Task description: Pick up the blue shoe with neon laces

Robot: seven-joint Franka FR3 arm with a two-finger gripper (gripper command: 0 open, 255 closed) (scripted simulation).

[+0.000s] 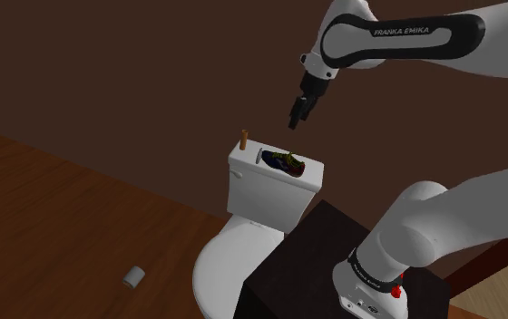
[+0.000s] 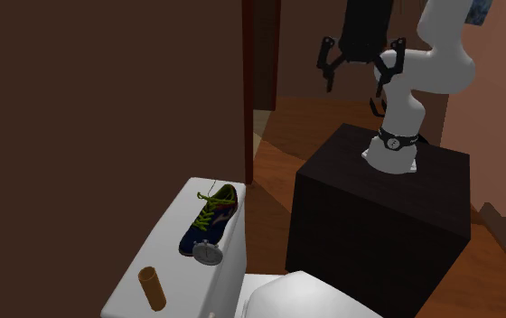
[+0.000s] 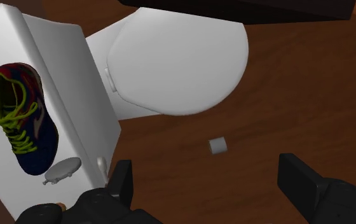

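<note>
The shoe [image 1: 285, 163] lies on its sole on top of the toilet tank [image 1: 263, 188], just right of the shoulder view's centre. It is dark blue with a red-lined collar, and its neon yellow-green laces hang loose over the tongue. It sits toward one end of the flat white lid. A brown cylinder [image 1: 242, 140] stands upright at the other end. In the second exterior view a small grey disc [image 2: 209, 254] lies just beside the toe, and the lid between disc and cylinder is bare.

The tank is a smooth, plain white box with squared edges. Below it the rounded seat lid [image 1: 218, 268] is shut. The dark, blocky stand [image 1: 290, 270] crowds the toilet at lower right, while the wood-grained floor [image 1: 53, 227] lies open at lower left, with one small grey cylinder [image 1: 134, 275] lying on it. A dull brown wall [image 1: 134, 63] backs the tank.

The gripper [image 1: 299, 113] hangs in open air above and a little right of the shoe, well apart from it. Its black fingers [image 3: 123, 181] are spread wide with nothing between them.
</note>
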